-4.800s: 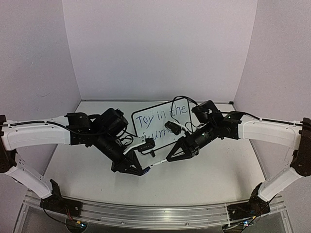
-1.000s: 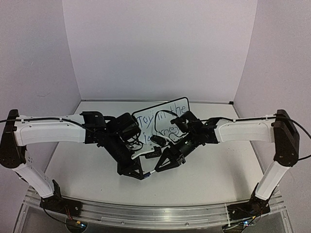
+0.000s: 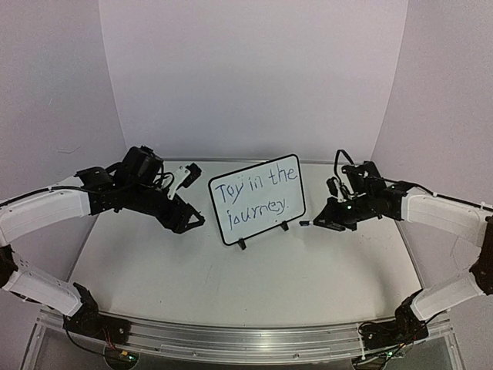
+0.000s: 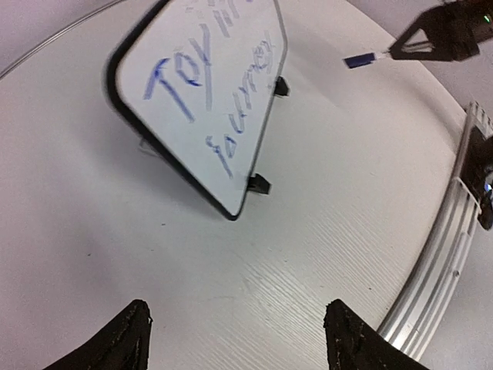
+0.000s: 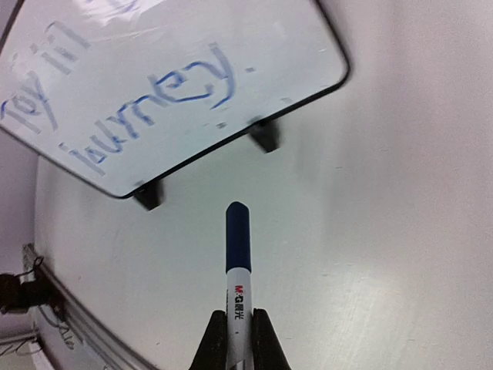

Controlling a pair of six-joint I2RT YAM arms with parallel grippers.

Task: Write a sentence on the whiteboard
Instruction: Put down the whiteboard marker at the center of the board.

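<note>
The whiteboard (image 3: 235, 226) stands tilted on its two black feet at the table's middle. The sentence (image 3: 254, 190) fills two blue lines on it, "Toy in the journey." My left gripper (image 3: 189, 221) hangs left of the board, open and empty; its wrist view shows the fingertips (image 4: 132, 327) wide apart over bare table, with the whiteboard (image 4: 202, 135) ahead. My right gripper (image 3: 322, 223), to the right of the board, is shut on a white marker (image 5: 238, 254) with a dark blue cap, pointing at the whiteboard (image 5: 293, 46) without touching it.
An aluminium rail (image 3: 231, 339) runs along the near table edge and shows in the left wrist view as the rail (image 4: 439, 254). Pale walls close in the table on three sides. Black cables loop over both wrists.
Both arms have drawn back from in front of the board to its two sides. The left gripper has opened. The right gripper still holds the marker, and the whole sentence now shows.
</note>
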